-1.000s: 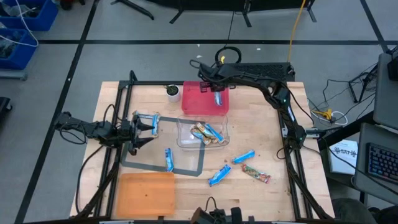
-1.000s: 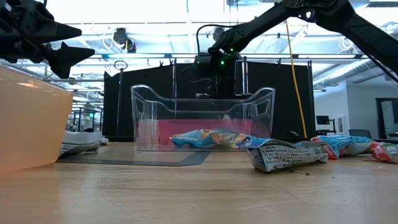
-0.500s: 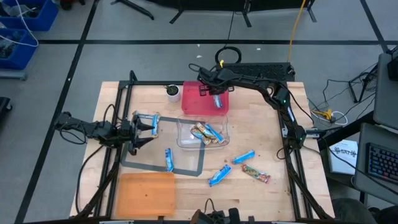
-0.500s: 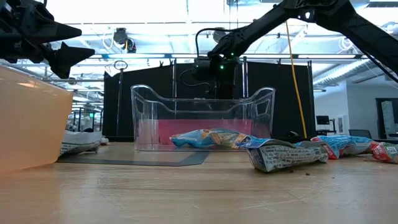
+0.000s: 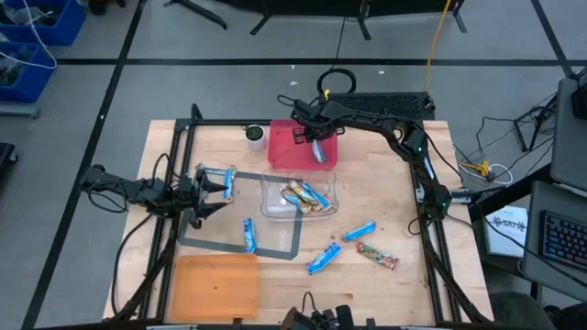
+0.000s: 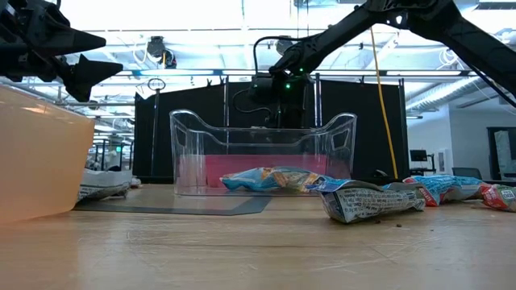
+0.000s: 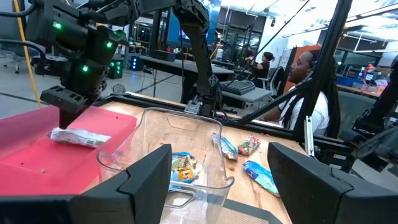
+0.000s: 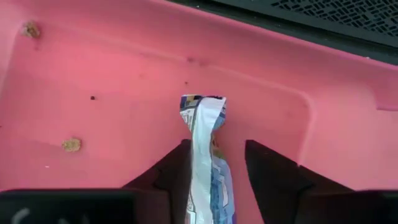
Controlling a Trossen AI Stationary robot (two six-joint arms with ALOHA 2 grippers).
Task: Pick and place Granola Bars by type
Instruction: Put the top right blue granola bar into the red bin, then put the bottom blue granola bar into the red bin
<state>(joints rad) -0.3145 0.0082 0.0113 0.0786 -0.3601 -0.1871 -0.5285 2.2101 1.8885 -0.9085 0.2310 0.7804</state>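
A pink tray (image 5: 286,154) stands at the table's far middle. One blue-and-white granola bar (image 8: 204,142) lies flat on it (image 7: 81,137). My right gripper (image 5: 309,137) points steeply down over that bar's end, open, a finger on each side. A clear bin (image 5: 268,188) holds tan and blue bars (image 5: 304,196). More bars lie loose on the table: blue ones (image 5: 359,231) (image 5: 323,258) (image 5: 249,235) and a tan one (image 5: 378,256). My left gripper (image 5: 218,183) waits level at the left, open (image 7: 217,186). My right gripper stands open astride the end of the blue bar (image 8: 208,180), which rests on the pink tray. One finger (image 8: 169,175) is close against the wrapper; whether it touches I cannot tell.
A white cup (image 5: 255,137) stands left of the pink tray. A grey mat (image 5: 275,247) lies under the bin's near left, an orange tray (image 5: 217,286) at the near left. A black frame (image 5: 183,137) runs along the table's sides. A seated person (image 7: 305,93) shows beyond the table.
My right gripper has opened and let go of the blue bar. The bar hung from the fingers over the pink tray and now lies flat on it. The gripper has stayed over the tray.
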